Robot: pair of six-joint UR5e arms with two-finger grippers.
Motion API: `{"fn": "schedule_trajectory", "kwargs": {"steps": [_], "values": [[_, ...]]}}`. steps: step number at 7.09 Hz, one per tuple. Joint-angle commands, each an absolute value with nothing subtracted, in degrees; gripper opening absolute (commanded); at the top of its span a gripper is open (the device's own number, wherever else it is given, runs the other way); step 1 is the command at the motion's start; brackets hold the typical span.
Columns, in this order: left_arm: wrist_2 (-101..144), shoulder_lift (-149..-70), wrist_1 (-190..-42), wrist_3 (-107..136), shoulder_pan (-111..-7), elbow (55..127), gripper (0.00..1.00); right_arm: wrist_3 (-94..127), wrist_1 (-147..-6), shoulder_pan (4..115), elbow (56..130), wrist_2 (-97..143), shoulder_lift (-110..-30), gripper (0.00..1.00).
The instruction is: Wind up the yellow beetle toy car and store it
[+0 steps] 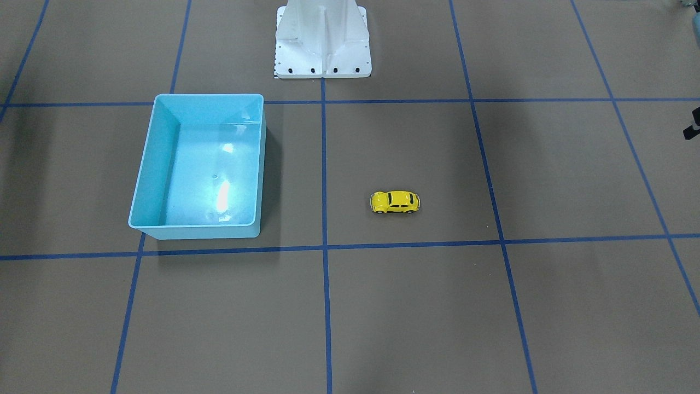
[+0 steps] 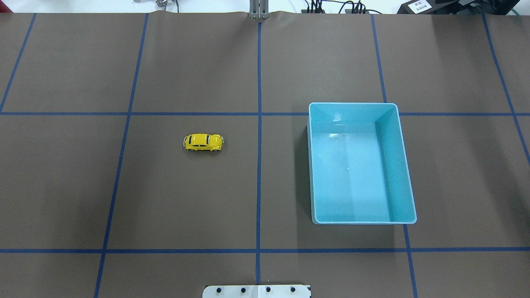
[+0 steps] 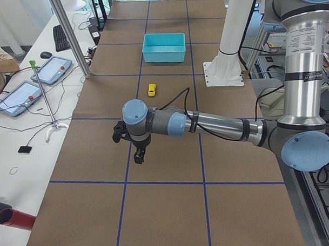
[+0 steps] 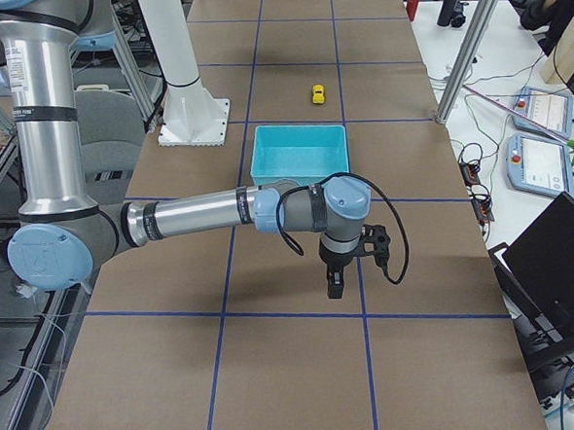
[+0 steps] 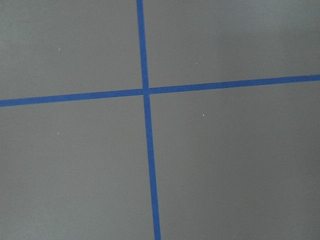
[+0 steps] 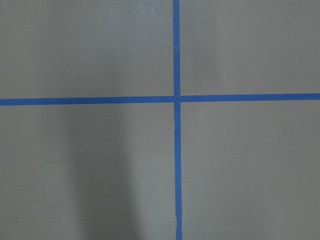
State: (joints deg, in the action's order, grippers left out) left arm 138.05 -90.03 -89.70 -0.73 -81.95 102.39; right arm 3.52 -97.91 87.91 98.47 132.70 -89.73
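The yellow beetle toy car stands on its wheels on the brown table, alone and untouched; it also shows in the overhead view and small in both side views. The light-blue bin is empty and sits well apart from the car. My left gripper hangs over the table's left end, far from the car. My right gripper hangs over the right end, past the bin. Each gripper shows only in a side view, so I cannot tell if it is open or shut. Both wrist views show only bare table with blue tape lines.
The white robot pedestal stands at the table's near-robot edge. Blue tape lines grid the brown table cover. An operators' table with tablets and metal poles runs along the far side.
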Motion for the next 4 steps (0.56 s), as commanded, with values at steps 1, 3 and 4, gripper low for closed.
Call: {"fn": "schedule_trajectory", "kwargs": {"steps": [1, 3, 4], "values": [[135.9, -96.4, -89.3, -0.3, -72.7, 103.5, 1.0, 3.5, -97.9, 87.9, 98.4, 132.8, -89.7, 1.0], [120.7, -101.8, -87.5, -0.3, -60.1, 107.6, 1.0, 3.5, -97.9, 87.9, 98.4, 132.8, -89.7, 1.0], [117.7, -106.0, -86.0, -0.4, -55.8, 107.1, 1.0, 3.5, -97.9, 88.2, 98.4, 132.9, -89.6, 1.0]]}}
